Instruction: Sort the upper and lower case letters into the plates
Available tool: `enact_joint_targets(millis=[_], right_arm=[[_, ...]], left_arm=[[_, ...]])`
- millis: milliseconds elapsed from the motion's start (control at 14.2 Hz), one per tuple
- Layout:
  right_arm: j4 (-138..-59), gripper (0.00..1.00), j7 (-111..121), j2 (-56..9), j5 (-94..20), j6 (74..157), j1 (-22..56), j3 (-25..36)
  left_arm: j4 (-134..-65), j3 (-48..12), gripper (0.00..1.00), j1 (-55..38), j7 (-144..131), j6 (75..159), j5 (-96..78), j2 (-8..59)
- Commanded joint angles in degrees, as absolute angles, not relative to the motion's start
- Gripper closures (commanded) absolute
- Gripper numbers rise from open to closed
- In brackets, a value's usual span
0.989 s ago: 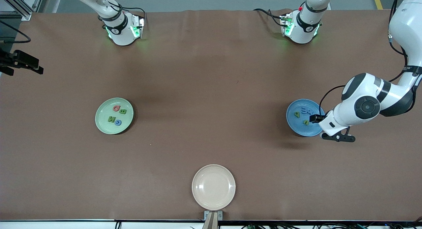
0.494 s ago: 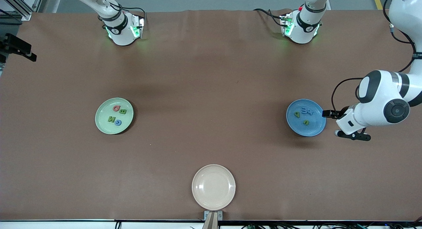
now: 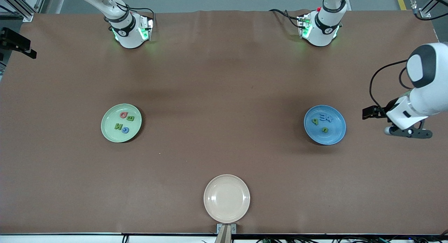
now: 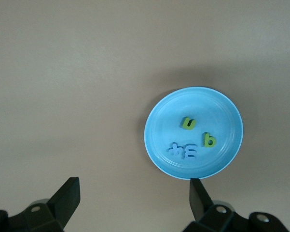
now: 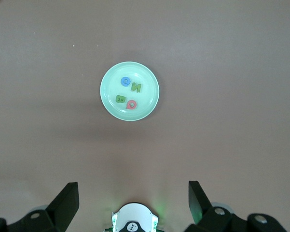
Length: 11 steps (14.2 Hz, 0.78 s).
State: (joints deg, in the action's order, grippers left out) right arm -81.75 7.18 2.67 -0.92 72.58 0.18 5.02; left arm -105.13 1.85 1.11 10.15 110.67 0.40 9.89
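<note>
Both jaws open, empty.

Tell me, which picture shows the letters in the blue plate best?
The left wrist view: it looks straight down on the blue plate from close, so the two green letters and the blue letters show large. The front view shows the same plate much smaller, its letters tiny. The right wrist view shows only the green plate.

Brown table (image 3: 224,78), three plates on it.
Green plate (image 3: 109,131) twd right arm's end, blue plate (image 3: 332,136) twd left arm's end, beige plate (image 3: 226,199) nearest front cam.
</note>
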Motion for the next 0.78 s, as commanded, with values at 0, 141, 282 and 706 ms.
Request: enact_joint_targets(millis=[0,141,282,706], right_arm=[[-79.5,0.0,7.7,3.3,-0.9,69.7,-0.2,4.7],[-79.6,0.0,7.3,3.3,-0.8,69.7,0.3,4.6],[-79.6,0.0,7.2,3.3,-0.8,69.4,0.4,4.6],[-80.1,0.0,7.0,4.2,-0.9,69.5,0.3,4.6]], left_arm=[[-106.4,3.2,0.0,0.3,11.0,110.6,-1.1,6.7],[-106.5,3.3,0.0,0.2,11.0,110.6,-1.1,5.5],[-106.7,3.3,0.0,0.1,10.9,110.6,-1.1,3.7],[-106.3,2.7,0.0,0.5,9.7,109.1,-1.1,-3.8]])
